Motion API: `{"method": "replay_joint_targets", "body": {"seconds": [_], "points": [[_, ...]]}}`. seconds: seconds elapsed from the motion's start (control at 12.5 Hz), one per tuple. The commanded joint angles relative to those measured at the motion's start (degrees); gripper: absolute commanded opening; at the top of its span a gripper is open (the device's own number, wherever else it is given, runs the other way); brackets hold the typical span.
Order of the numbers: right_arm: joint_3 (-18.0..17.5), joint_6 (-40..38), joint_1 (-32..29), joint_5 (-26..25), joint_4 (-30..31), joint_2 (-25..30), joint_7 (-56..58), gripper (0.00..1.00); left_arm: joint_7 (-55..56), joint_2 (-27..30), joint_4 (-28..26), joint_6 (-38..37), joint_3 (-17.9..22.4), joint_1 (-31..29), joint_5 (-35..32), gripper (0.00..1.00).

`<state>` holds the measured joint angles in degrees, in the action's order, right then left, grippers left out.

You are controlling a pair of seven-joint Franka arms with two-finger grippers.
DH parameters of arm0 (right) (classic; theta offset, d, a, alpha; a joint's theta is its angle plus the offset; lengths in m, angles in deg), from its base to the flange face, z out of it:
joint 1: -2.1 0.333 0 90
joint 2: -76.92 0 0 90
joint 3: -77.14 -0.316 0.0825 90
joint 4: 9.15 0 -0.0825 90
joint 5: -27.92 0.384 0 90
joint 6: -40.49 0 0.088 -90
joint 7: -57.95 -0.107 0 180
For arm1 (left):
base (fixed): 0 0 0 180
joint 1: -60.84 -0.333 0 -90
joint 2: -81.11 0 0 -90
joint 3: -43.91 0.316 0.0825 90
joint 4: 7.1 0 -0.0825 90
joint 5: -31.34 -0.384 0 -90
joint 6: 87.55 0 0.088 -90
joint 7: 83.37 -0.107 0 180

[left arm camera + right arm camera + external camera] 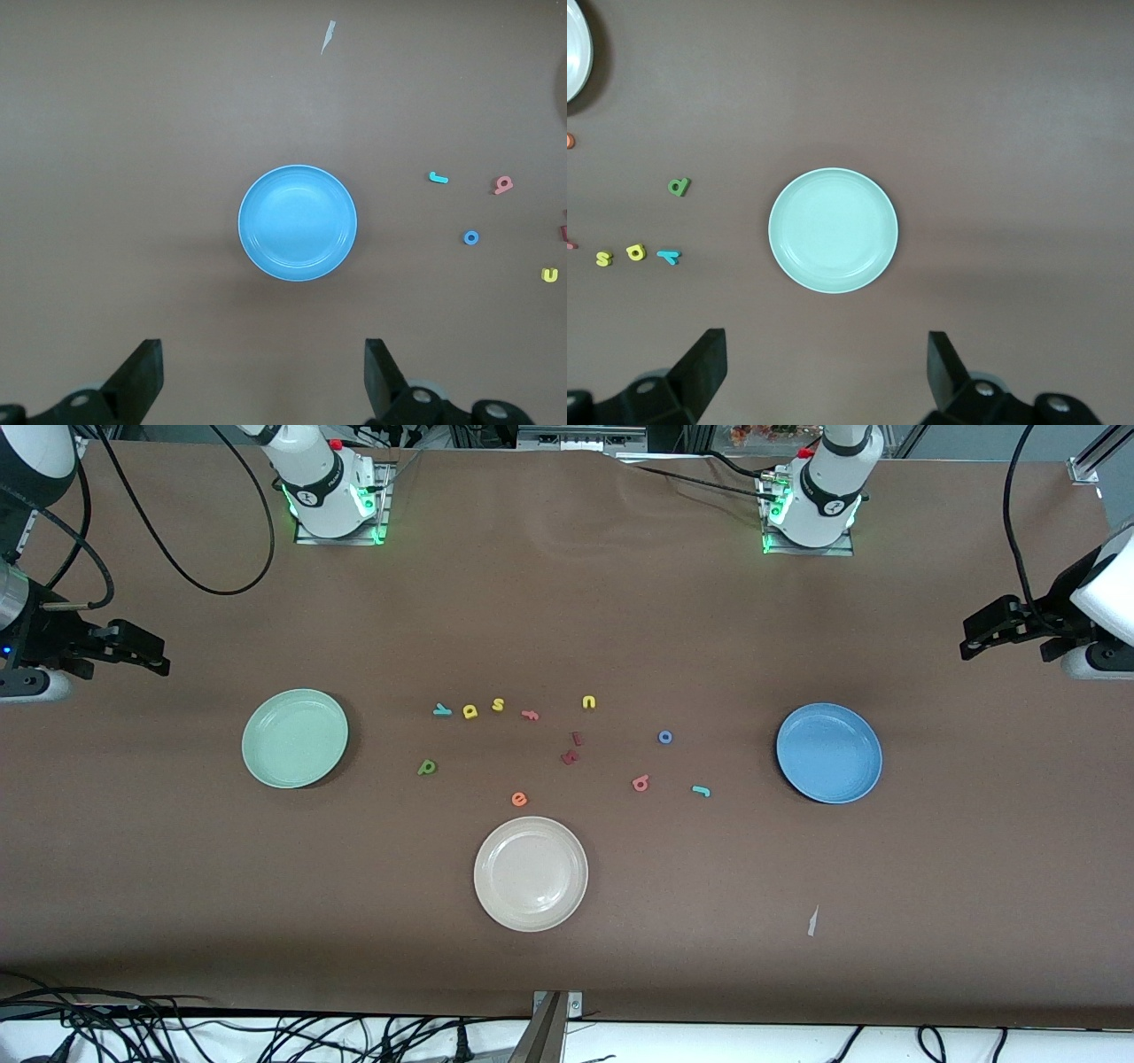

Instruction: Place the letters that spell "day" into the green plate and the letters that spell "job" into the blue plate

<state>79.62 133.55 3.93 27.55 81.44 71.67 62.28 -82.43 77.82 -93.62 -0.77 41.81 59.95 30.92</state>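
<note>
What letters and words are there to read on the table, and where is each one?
"y" teal letter, on the table
"a" yellow, beside it
"s" yellow
"u" yellow
"d" green, near the green plate
"e" orange, near the white plate
"o" blue
"b" pink
"j" teal, near the blue plate
Three reddish letters: too small to read.
Plates: no writing.

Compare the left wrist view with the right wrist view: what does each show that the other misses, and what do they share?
Only the left wrist view: the blue plate, empty, with the teal j, pink b, blue o and yellow u beside it. Only the right wrist view: the green plate, empty, with the green d, yellow a, teal y and yellow s. Both: brown table and open jaws.
</note>
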Motion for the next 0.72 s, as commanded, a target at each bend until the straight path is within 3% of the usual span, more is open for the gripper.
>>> {"method": "replay_joint_targets", "body": {"seconds": [0.0,0.64], "points": [[0.25,-0.08,-0.24,-0.25,-0.32,0.07,0.51,1.00,0.29,-0.49,1.18,-0.38,0.08,-0.07,1.21,1.00],[-0.02,-0.52,-0.07,-0.25,-0.32,0.24,0.51,1.00,0.38,-0.49,1.27,-0.47,0.08,-0.07,1.21,1.00]]}}
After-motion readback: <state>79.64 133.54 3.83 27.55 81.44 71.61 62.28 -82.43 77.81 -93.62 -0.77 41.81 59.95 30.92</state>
